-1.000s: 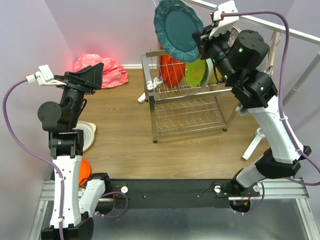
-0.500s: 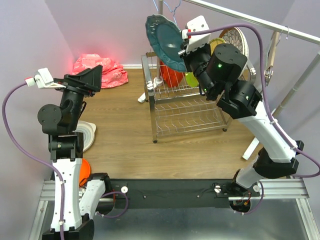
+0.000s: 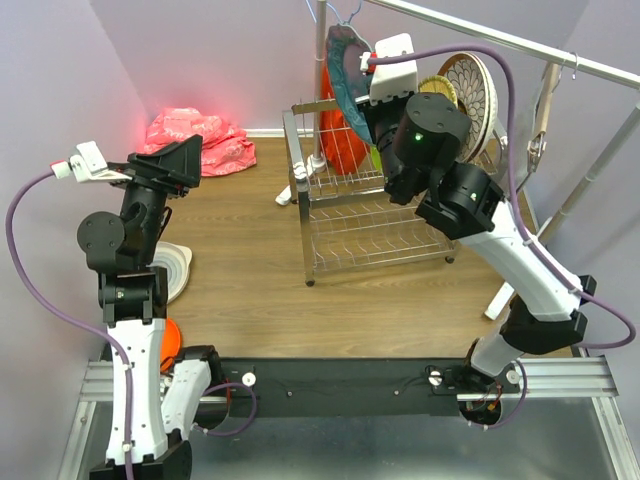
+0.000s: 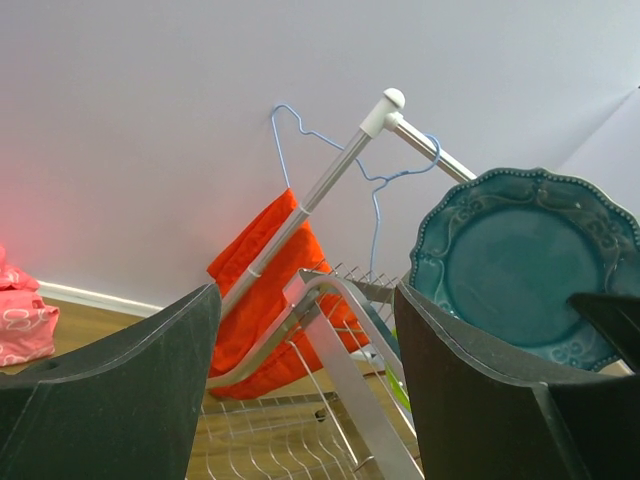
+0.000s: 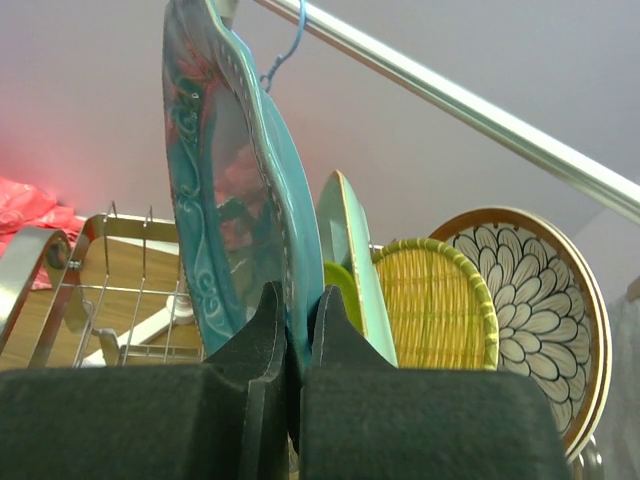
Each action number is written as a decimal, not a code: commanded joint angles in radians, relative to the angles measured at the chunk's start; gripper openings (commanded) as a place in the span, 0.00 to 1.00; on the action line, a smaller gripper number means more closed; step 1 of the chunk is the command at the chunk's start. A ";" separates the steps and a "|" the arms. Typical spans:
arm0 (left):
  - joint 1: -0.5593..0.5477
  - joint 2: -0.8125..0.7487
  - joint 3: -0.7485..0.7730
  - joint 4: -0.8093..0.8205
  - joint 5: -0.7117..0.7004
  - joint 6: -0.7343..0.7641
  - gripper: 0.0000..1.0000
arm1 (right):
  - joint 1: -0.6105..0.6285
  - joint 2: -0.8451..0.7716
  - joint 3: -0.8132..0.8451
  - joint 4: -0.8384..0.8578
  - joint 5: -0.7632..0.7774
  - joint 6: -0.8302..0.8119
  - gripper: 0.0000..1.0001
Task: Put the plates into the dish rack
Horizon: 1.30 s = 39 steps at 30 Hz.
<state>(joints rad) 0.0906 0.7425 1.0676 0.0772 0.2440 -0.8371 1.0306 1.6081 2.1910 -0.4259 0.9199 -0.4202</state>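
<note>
the teal plate is pinched by its rim between the right fingers and held in the air above the rack. over the last second it is turned from face-on to edge-on and carried left, toward the rack's left end. it now stands upright like the plates already loaded, so lowering it into a free slot is judged to be next. the left fingers are spread and empty, well apart from the rack.

Robot lab booth staged as a home corner, plain lilac walls, wood-look surface, two arms bolted to an aluminium frame, chrome dish rack, clothes rail with a wire hanger
</note>
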 commanded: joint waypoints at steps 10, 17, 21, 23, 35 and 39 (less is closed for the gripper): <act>0.024 -0.051 -0.044 -0.002 0.003 0.003 0.78 | 0.016 0.012 0.038 0.150 0.188 0.026 0.00; 0.034 -0.052 -0.058 -0.001 0.008 0.003 0.78 | 0.016 -0.011 -0.031 0.154 0.198 0.018 0.00; 0.040 -0.052 -0.060 -0.005 0.012 0.006 0.78 | 0.011 -0.014 -0.046 0.162 0.203 0.014 0.00; 0.041 -0.052 -0.061 -0.005 0.017 0.007 0.78 | 0.005 -0.016 -0.057 0.168 0.206 0.012 0.00; 0.057 -0.049 -0.064 -0.002 0.032 0.004 0.78 | -0.040 -0.051 -0.132 0.185 0.211 0.018 0.00; 0.060 -0.046 -0.064 -0.002 0.035 0.003 0.78 | -0.043 -0.060 -0.157 0.188 0.215 0.024 0.01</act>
<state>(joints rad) 0.1410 0.7013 1.0126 0.0708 0.2520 -0.8379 0.9924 1.6211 2.0396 -0.3801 1.1061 -0.4129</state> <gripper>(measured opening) 0.784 0.082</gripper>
